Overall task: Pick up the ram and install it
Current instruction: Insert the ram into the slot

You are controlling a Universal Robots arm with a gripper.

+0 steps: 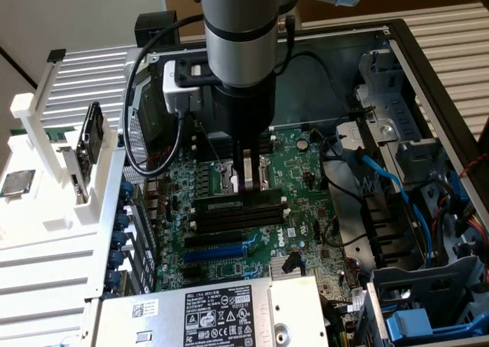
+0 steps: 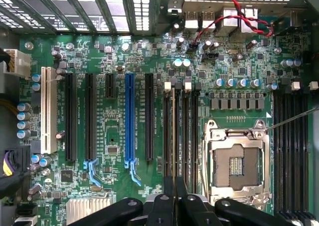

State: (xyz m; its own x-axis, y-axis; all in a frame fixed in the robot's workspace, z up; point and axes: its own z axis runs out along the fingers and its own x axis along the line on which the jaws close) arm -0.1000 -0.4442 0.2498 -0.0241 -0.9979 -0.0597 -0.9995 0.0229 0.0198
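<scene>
The ram point(image 2: 173, 136) shows edge-on as a thin line running out from between the fingers, along the bank of black memory slots point(image 2: 182, 136) on the green motherboard point(image 2: 114, 61). My gripper point(image 2: 173, 202) is shut on it, the black fingers point(image 2: 162, 206) pinching its top edge. In the exterior view the gripper point(image 1: 246, 180) points straight down inside the open computer case, its tips just above the nearer bank of memory slots. There the ram point(image 1: 221, 202) lies as a long dark strip level with those slots. I cannot tell whether it is seated.
An empty silver processor socket point(image 2: 238, 164) lies beside the memory slots. Black and blue expansion slots point(image 2: 130, 121) lie on the other side. In the exterior view a power supply point(image 1: 221, 312) sits in front, blue cables and a drive cage point(image 1: 397, 186) at the right, a white rack point(image 1: 61, 179) at the left.
</scene>
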